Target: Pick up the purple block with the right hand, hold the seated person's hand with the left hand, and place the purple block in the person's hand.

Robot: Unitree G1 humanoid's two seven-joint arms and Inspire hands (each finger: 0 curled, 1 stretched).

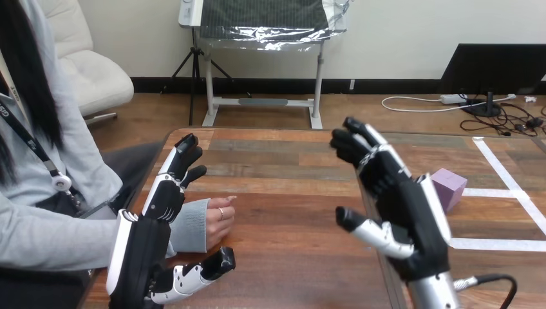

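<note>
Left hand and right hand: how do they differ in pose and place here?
The left hand sits close beside the person's hand; the right hand is farther right, apart from the purple block. The left hand's fingers are straight; the right hand's bend slightly. Both are open and hold nothing.

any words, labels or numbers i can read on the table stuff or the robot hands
None readable.
The small purple cube-shaped block has plain faces; the white tape lines on the brown wooden table carry no writing; the left hand and right hand show no legible marks.
</note>
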